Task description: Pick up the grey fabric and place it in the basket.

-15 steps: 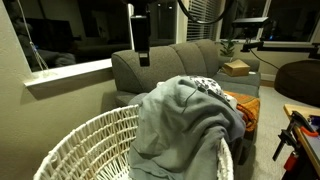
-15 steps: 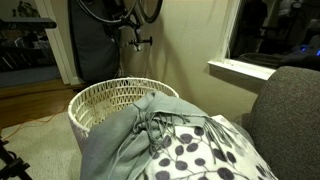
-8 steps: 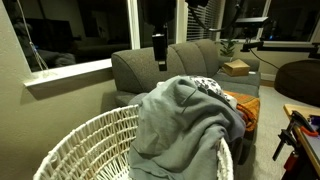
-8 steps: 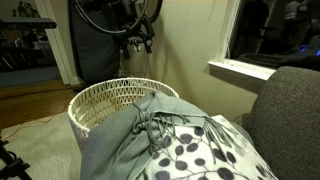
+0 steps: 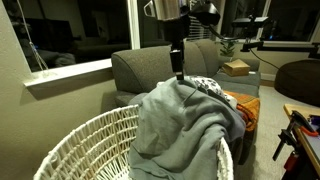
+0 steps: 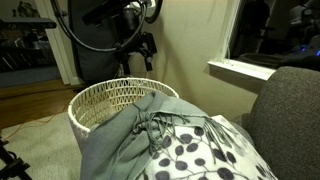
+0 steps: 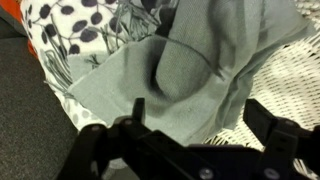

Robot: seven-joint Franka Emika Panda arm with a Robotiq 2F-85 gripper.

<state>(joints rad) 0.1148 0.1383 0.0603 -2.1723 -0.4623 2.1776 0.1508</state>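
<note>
Grey fabric (image 5: 185,122) over the basket (image 5: 80,132) rim

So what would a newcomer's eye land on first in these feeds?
The big grey fabric heaped mid-frame, one end spilling over the rim of the white woven basket. Next, the gripper, open in the wrist view, hanging right above the heap, and the white fabric with black spots beside the grey.

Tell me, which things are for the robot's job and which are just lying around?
For the job: grey blanket, basket.
Just lying around: spotted cloth, orange cloth, sofa, cardboard box.
</note>
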